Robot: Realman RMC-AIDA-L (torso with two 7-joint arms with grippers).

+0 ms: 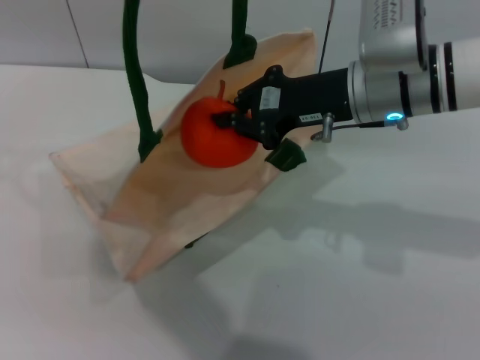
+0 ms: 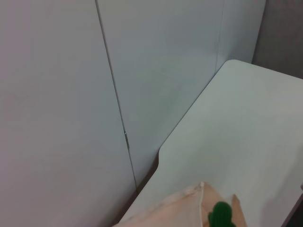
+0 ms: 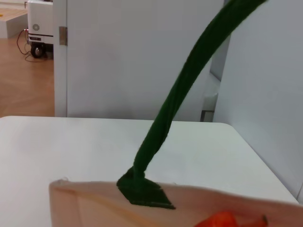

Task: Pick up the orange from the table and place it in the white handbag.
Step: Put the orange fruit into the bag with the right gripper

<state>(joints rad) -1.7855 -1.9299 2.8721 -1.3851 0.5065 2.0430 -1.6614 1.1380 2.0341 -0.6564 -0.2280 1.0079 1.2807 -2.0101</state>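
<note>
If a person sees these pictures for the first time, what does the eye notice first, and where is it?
First comes the bright orange, near the middle of the head view, held by the right gripper at the open mouth of the white handbag. The bag stands on the white table, its dark green handles pulled straight up out of the picture. The left gripper is not seen.

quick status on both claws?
Right claw: shut on the orange, held at the mouth of the white handbag.
Left claw: not in view; its wrist camera shows only a bag corner and the table.
</note>
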